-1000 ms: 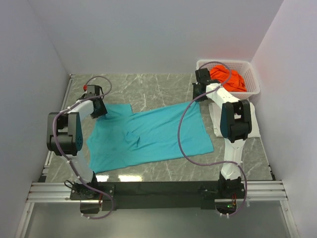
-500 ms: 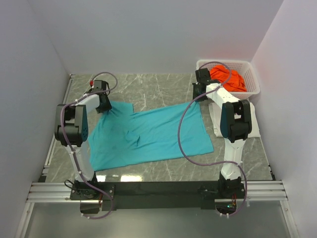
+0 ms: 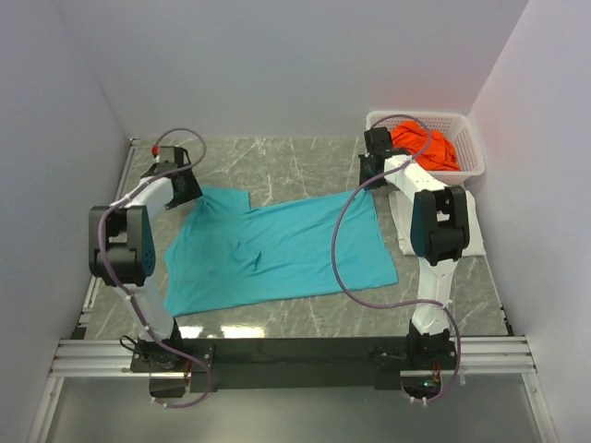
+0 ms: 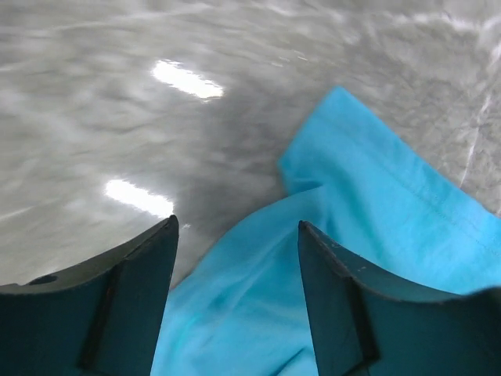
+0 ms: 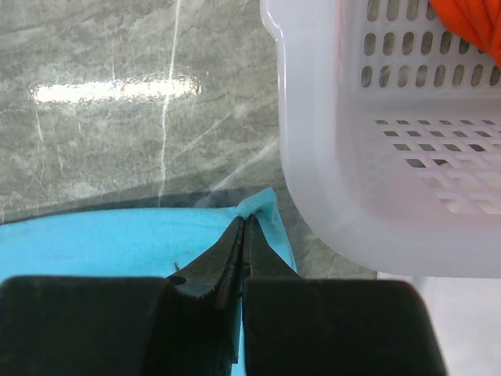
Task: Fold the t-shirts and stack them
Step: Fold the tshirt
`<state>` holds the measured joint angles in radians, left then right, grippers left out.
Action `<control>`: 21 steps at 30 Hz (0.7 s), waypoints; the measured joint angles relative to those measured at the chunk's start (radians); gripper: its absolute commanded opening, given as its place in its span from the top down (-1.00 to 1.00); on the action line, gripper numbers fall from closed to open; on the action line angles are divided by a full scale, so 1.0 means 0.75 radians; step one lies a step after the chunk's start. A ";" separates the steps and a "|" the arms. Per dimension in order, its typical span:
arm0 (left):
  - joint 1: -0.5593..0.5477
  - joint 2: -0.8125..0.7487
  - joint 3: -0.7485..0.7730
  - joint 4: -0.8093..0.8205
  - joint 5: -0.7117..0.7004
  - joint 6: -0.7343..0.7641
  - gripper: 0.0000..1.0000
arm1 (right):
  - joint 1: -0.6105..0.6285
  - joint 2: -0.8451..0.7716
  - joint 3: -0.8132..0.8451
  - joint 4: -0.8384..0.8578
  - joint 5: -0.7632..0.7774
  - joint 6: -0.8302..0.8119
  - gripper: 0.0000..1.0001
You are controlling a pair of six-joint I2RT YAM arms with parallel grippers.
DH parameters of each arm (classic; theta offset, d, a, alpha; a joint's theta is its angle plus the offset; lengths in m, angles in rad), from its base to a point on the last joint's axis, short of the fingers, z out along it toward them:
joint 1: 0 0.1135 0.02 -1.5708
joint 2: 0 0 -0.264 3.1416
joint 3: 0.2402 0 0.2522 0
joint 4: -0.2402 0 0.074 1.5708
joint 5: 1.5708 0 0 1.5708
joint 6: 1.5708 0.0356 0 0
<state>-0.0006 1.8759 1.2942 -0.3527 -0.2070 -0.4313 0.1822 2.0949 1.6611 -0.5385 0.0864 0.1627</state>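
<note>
The teal t-shirt (image 3: 277, 251) lies spread out on the marble table. Its far left corner (image 4: 368, 180) sits just ahead of my left gripper (image 4: 236, 222), which hovers open over the cloth with nothing pinched between its fingers. In the top view the left gripper (image 3: 183, 187) is at that corner. My right gripper (image 5: 244, 221) is shut on the shirt's far right corner, beside the basket; from above, the right gripper (image 3: 370, 173) shows there too. The orange t-shirt (image 3: 427, 148) lies bunched in the basket. A white cloth (image 3: 469, 242), seemingly the white t-shirt, lies flat under the right arm.
The white lattice basket (image 3: 473, 159) stands at the far right corner, and its wall (image 5: 329, 157) is close to the right fingers. Grey walls close in the table on both sides and behind. Bare marble (image 3: 277, 166) runs along the back.
The left gripper has opened and let go of the teal shirt's far left corner, which now lies on the table. The left wrist moved slightly toward the back of the table. The right arm has not moved.
</note>
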 measured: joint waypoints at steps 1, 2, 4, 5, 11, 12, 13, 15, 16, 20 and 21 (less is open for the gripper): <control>0.019 -0.048 -0.029 0.003 -0.001 0.001 -0.27 | 0.001 0.000 0.000 0.001 -0.001 0.000 1.00; 0.033 -0.083 -0.048 0.003 -0.001 0.003 -0.23 | 0.001 0.000 0.000 0.001 -0.002 -0.001 1.00; 0.055 -0.133 -0.079 0.009 -0.001 0.009 -0.12 | 0.001 0.000 0.000 0.001 -0.002 0.000 1.00; 0.061 -0.154 -0.096 0.010 0.000 0.016 -0.09 | 0.001 0.000 0.000 0.001 -0.002 0.000 1.00; 0.053 -0.165 -0.190 0.001 0.036 0.065 0.01 | 0.000 0.000 -0.007 0.007 -0.003 0.000 1.00; 0.051 -0.160 -0.198 -0.010 0.037 0.071 0.05 | 0.001 0.000 -0.010 0.007 -0.003 0.000 1.00; 0.051 -0.153 -0.200 -0.014 0.037 0.073 0.05 | 0.000 0.000 -0.014 0.009 -0.002 0.000 1.00; 0.051 -0.129 -0.200 -0.015 0.037 0.081 0.07 | 0.000 0.000 -0.019 0.008 -0.003 -0.001 1.00; 0.051 -0.117 -0.200 -0.016 0.037 0.085 0.07 | 0.000 0.000 -0.019 0.008 -0.003 0.000 1.00; 0.051 -0.087 -0.203 -0.016 0.038 0.096 0.13 | 0.000 0.000 -0.019 0.010 -0.002 0.000 1.00; 0.051 -0.083 -0.204 -0.015 0.038 0.098 0.15 | 0.000 0.000 -0.019 0.010 -0.002 0.000 1.00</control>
<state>0.0376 1.8133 1.1412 -0.3637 -0.1783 -0.3580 0.1822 2.0949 1.6470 -0.5312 0.0849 0.1627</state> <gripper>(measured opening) 0.442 0.007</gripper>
